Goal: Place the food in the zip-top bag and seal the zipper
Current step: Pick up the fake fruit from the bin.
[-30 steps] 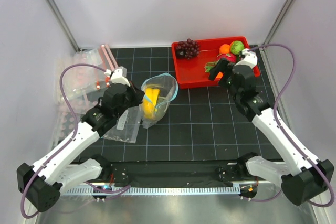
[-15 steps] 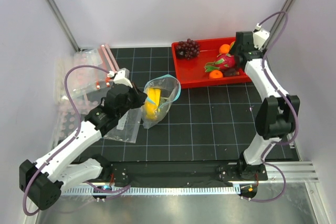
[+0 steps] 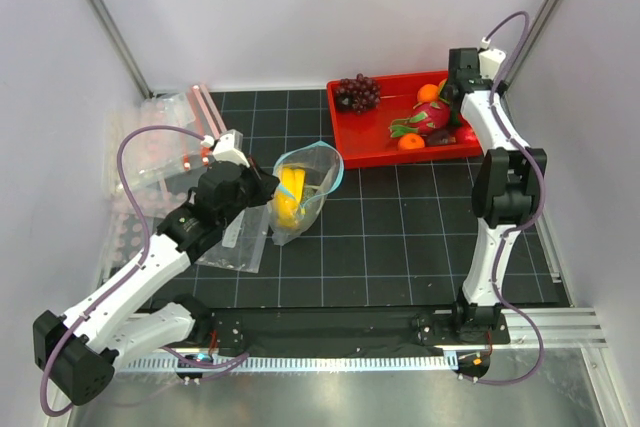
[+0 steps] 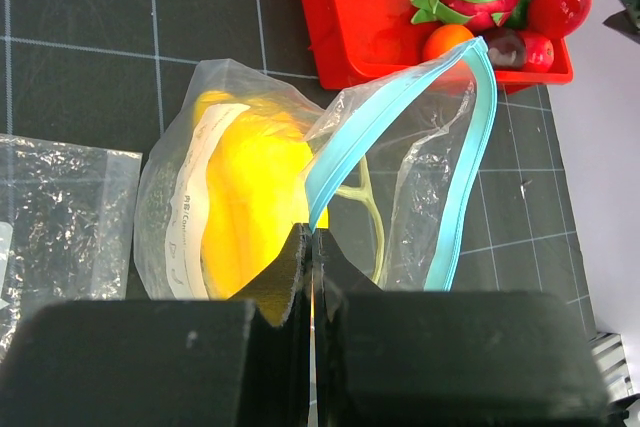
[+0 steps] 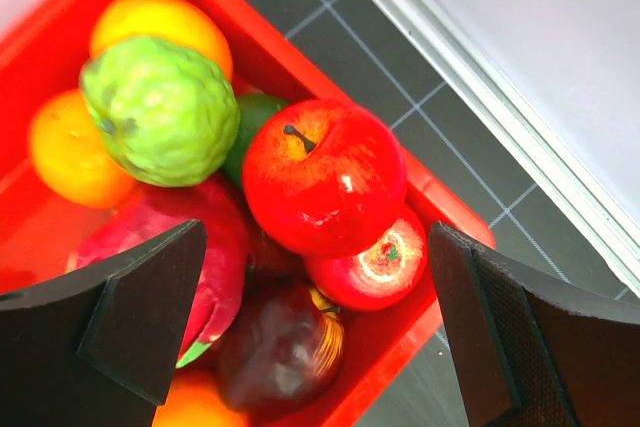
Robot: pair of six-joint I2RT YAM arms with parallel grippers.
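- Banana (image 4: 250,187) lies inside the zip-top bag (image 4: 410,162), which sits left of centre in the overhead view on the dark gridded counter (image 3: 400,237). The bag's mouth gapes toward the red tray (image 3: 365,132).
- Left fingers (image 4: 285,282) are clenched tight together on the bag's near rim, right where the teal zipper strip (image 4: 475,127) runs down to them (the strip's two sides stand well apart, so the mouth is unsealed).
- Right fingers (image 5: 150,297) are spread wide with nothing between them, hanging over the right end of the tray at the upper right of the overhead view.
- Below them, in the right wrist view, the bumpy green melon (image 5: 160,112) sits at upper left, and a big red apple (image 5: 322,177) sits near it at centre.
- The small red fruit (image 5: 370,262) is tucked just under the apple, against the tray's wall.
- An orange fruit (image 5: 160,22) lies behind the melon and another to its left. A pink dragon fruit (image 3: 428,117) and a dark purple fruit (image 5: 280,342) fill the lower part of that pile.
- Dark grapes (image 3: 357,93) rest at the tray's far left corner, well apart from the rest.
- One flat clear bag (image 4: 60,207) lies beside the held bag, and a stack of spare bags (image 3: 150,147) with pink-red strips sits at the left edge of the overhead view.
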